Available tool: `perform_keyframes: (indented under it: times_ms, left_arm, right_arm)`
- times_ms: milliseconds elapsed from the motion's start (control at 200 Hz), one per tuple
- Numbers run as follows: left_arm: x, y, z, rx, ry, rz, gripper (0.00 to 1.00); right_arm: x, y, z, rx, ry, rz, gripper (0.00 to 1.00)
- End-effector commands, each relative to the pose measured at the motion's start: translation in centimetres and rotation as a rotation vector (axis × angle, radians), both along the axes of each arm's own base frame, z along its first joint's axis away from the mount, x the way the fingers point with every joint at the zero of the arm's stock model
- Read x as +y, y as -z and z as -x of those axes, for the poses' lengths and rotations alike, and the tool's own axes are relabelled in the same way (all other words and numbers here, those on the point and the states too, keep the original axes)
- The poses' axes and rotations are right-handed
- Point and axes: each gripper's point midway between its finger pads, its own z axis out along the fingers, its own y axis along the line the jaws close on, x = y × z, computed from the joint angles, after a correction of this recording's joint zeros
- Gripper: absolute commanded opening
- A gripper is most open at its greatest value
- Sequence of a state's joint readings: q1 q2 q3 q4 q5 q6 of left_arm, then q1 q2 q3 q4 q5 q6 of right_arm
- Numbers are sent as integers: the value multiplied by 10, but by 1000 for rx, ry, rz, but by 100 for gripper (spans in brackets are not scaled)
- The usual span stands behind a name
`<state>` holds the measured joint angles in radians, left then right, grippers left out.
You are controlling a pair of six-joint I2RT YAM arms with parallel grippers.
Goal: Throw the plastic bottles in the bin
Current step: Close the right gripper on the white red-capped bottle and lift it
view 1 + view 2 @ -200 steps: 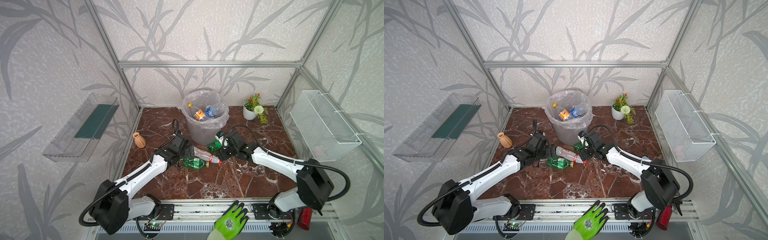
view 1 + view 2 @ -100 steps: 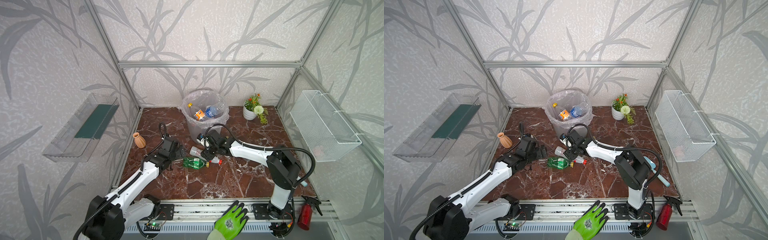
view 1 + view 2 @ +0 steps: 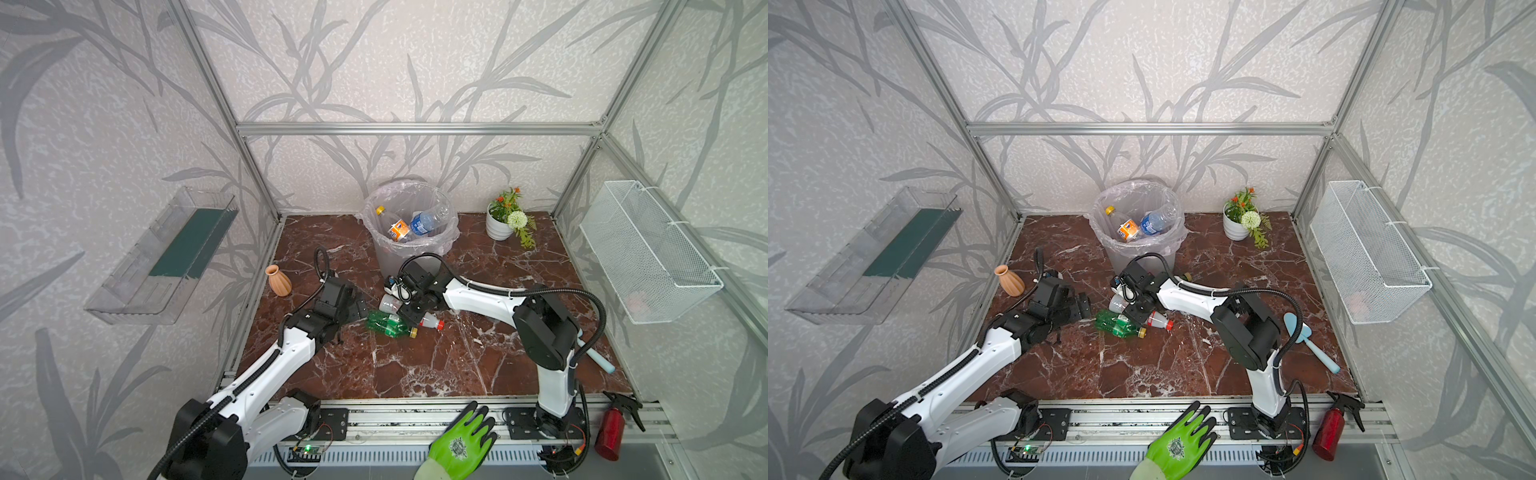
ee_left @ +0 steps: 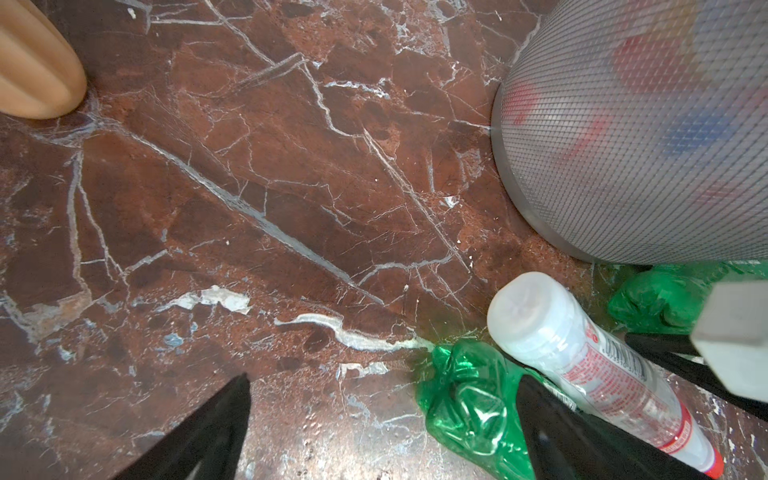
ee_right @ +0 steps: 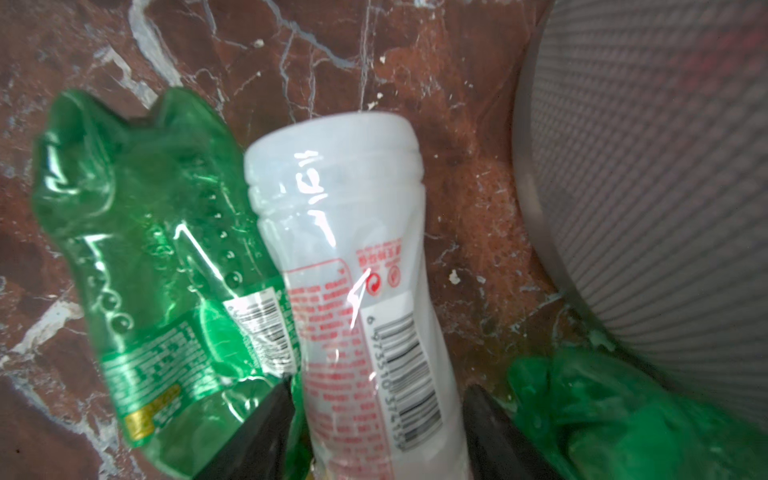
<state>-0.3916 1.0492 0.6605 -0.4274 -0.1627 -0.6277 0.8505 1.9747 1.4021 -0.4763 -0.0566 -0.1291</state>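
Right gripper (image 5: 374,399) set over the milky-white plastic bottle with red print (image 5: 345,249), which lies just in front of the round grey bag-lined bin (image 3: 384,257).

The jaws stand either side of the bottle's labelled mid-body, at or near contact; a firm pinch cannot be confirmed. The left gripper (image 3: 359,309) is spread wide and empty, farther from the bin. The white bottle lies on the marble floor (image 3: 415,365), touching a crushed green plastic bottle (image 5: 145,249) on the side away from the bin; a second green bottle (image 5: 602,415) lies against the bin's foot. The white bottle looks empty: judge it light, thin-walled, smooth and yielding. Grip across the narrowed labelled section with moderate force, since the glossy film may slip.
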Motion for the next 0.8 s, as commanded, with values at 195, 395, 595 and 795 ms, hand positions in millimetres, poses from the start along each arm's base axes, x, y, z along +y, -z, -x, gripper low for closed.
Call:
perform_keyframes:
  times_ms: [195,395,595,795]
  left_arm:
    - [9,4,6,7,-38,-5,99]
    - [9,4,6,7,-40,-1,99]
    - [10,5,7,11,-41,-4,99]
    - [10,7,7,13,-44,1,99]
  right_arm:
    - [-9,2,6,18,1,47,61]
    - [-8,10,7,35,11,63,60]
    - [-4,19,7,50,-1,108,60]
    - [-8,23,11,62,-2,132,56]
